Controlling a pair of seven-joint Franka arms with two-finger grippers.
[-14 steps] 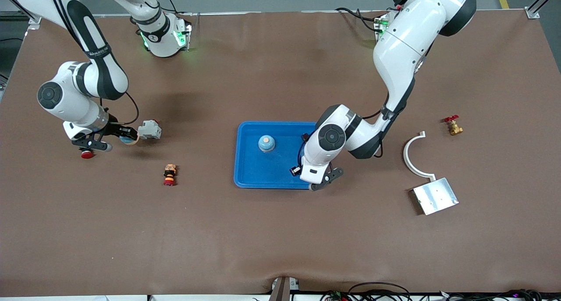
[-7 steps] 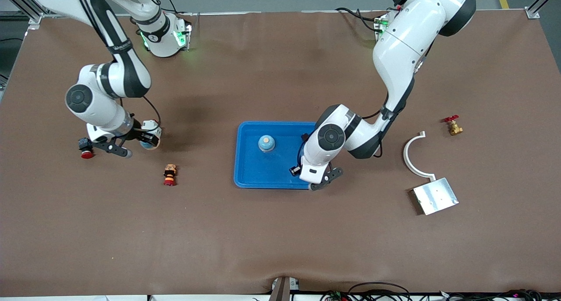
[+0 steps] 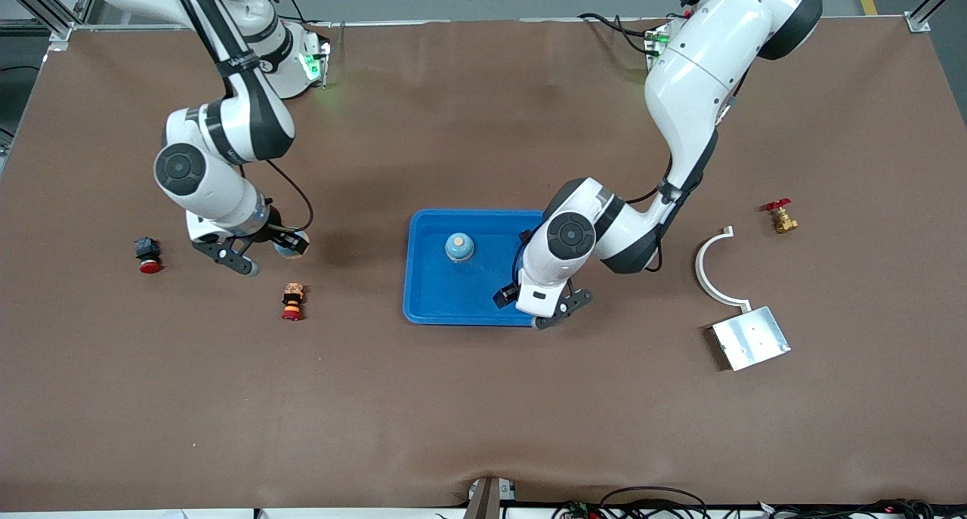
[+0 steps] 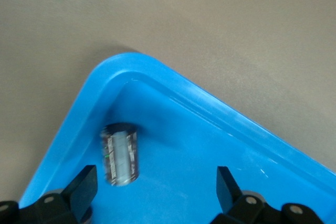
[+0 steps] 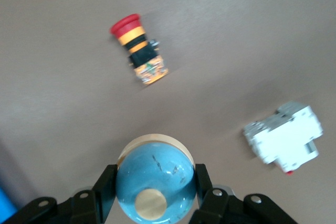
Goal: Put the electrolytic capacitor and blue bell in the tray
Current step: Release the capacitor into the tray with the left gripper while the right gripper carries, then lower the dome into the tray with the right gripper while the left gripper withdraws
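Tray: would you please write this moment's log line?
left gripper: open over bright blue plastic tray; cylindrical capacitor: in tray; right gripper: shut on blue dome bell

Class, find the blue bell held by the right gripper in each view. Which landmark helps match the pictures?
Front view: blue bell over the table near the red-capped push button.
Left wrist view: not in it.
Right wrist view: blue bell clamped in the right gripper.
Shared landmark: the push button.
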